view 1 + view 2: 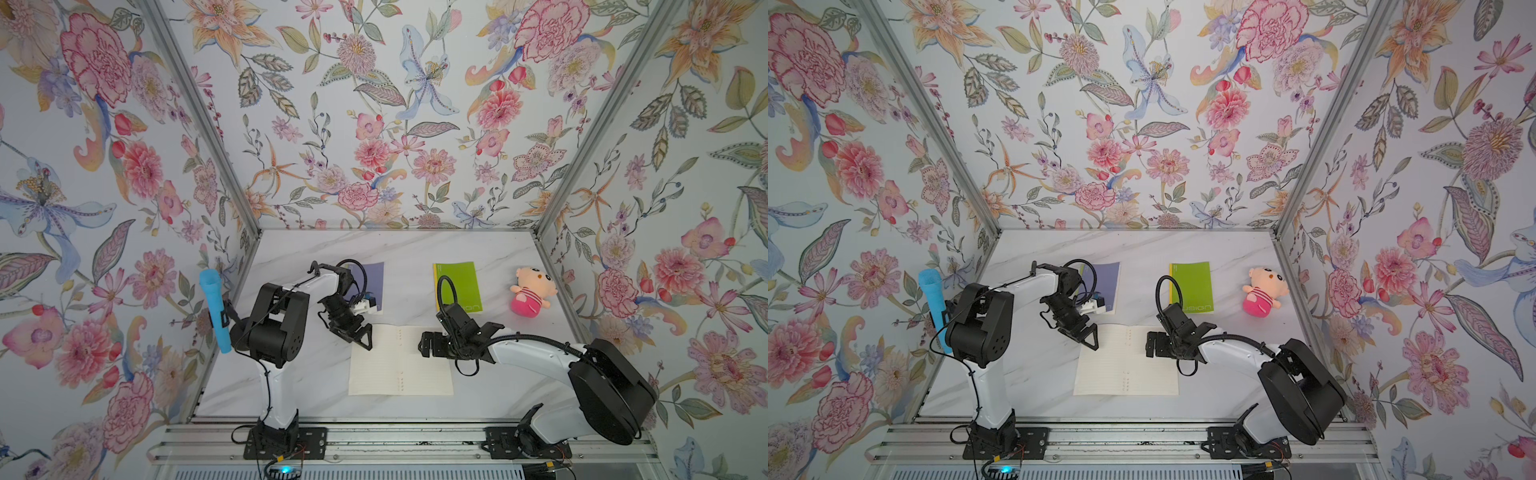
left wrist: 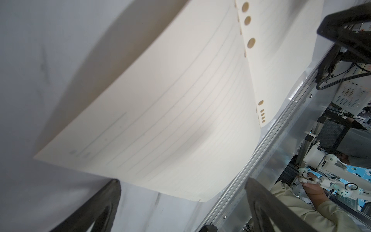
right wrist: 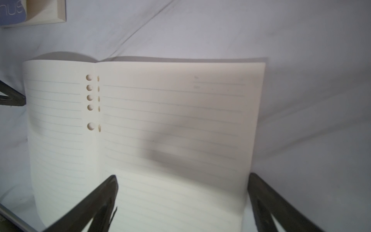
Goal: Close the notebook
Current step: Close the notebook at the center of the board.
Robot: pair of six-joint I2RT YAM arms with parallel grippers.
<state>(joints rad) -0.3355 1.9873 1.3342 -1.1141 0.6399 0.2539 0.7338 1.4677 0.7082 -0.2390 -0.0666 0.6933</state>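
On the near middle of the white marble table [image 1: 498, 386] the notebook [image 1: 399, 365] lies open and flat, both lined cream pages facing up, its spine with the punched holes running from near to far. My left gripper [image 1: 365, 338] hangs at the far left corner of the left page, and in my left wrist view its two dark fingers [image 2: 104, 204] stand well apart, released, with the page bulging up between them and the spine; whether a fingertip touches the paper I cannot tell. My right gripper [image 1: 424, 345] reaches in from the right over the far part of the right page. It too is released: in my right wrist view one of the fingers [image 3: 100, 196] sits above the page near the spine and the other just beside the page's outer edge. Far from the open notebook, a closed purple notebook [image 1: 372, 282] lies to the left, partly behind my left arm, and a closed green notebook [image 1: 457, 286] to the right. A plush doll [image 1: 532, 291] lies at the far right, and a blue microphone [image 1: 216, 316] leans against the left wall.
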